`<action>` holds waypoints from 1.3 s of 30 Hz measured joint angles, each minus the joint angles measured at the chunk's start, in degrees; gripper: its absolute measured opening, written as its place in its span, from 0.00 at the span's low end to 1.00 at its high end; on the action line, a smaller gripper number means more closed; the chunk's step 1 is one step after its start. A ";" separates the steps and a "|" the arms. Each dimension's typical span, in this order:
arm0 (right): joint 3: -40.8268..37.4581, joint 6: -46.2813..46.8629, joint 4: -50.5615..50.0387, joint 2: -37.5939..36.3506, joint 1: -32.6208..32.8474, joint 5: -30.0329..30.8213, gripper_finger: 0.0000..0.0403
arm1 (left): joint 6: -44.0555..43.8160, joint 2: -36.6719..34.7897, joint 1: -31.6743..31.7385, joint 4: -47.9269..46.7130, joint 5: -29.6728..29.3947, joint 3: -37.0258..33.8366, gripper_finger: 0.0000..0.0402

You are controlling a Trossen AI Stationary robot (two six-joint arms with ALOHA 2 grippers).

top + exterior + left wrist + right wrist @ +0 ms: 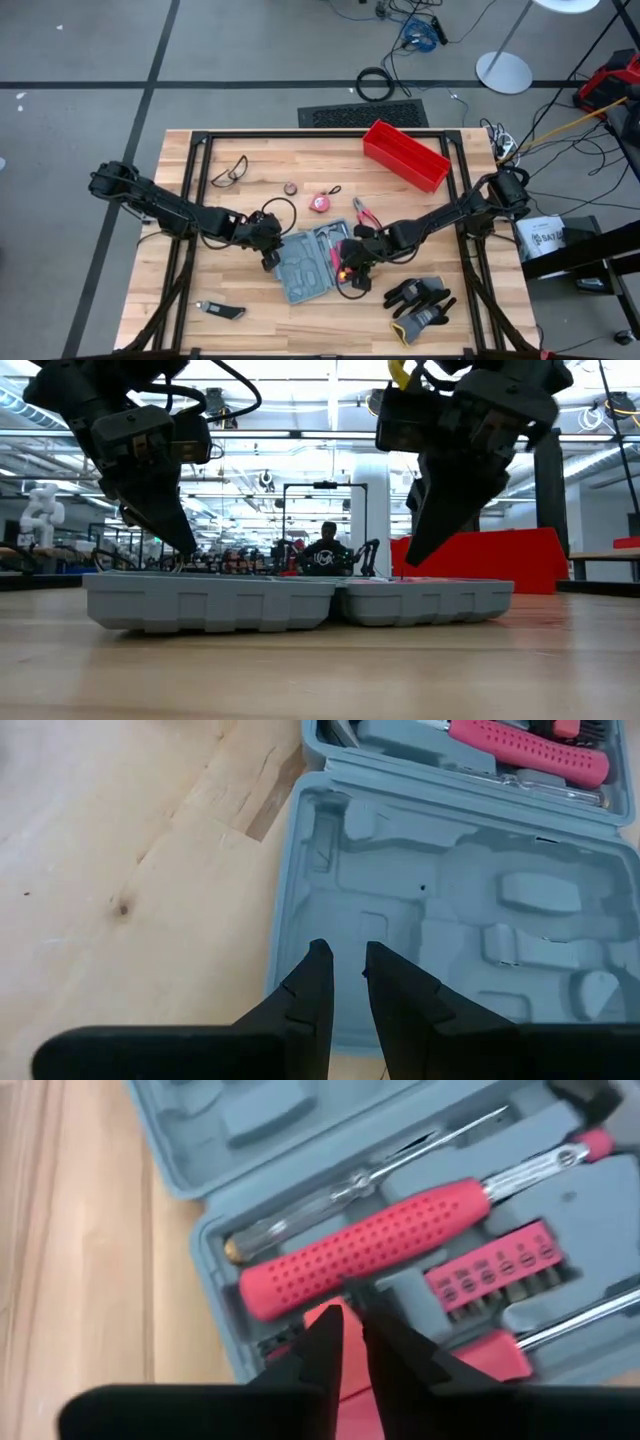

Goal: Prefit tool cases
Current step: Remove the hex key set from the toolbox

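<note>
Both pairs of jaws stand narrow, a thin gap between the tips, nothing visibly gripped. On the wooden table [200, 200] the tool case [312, 262] lies open and flat, its long axis running between the two arms. Left gripper [343, 960] hangs over the empty moulded half; right gripper [352, 1320] is nearer the tools, directly above the red-handled screwdriver [370, 1245], which lies in the case below its fingers.
</note>
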 joint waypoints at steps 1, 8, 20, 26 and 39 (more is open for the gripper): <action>0.01 0.02 0.42 0.00 0.00 0.28 0.14 | -0.01 0.00 0.00 0.01 0.00 0.00 0.17; 0.08 0.37 1.53 2.05 -0.04 1.37 0.28 | 0.06 0.00 0.00 -0.02 0.00 0.00 0.17; 0.28 0.88 4.18 4.27 0.15 2.46 0.06 | 0.09 0.00 0.00 -0.02 -0.65 0.00 0.17; 2.41 -0.56 2.95 3.50 0.69 3.11 0.00 | 0.10 0.00 0.00 -0.03 -1.22 0.00 0.17; 15.58 -2.89 -32.54 2.80 -0.59 20.50 0.00 | 0.13 0.02 0.00 -0.17 -1.51 -0.02 0.17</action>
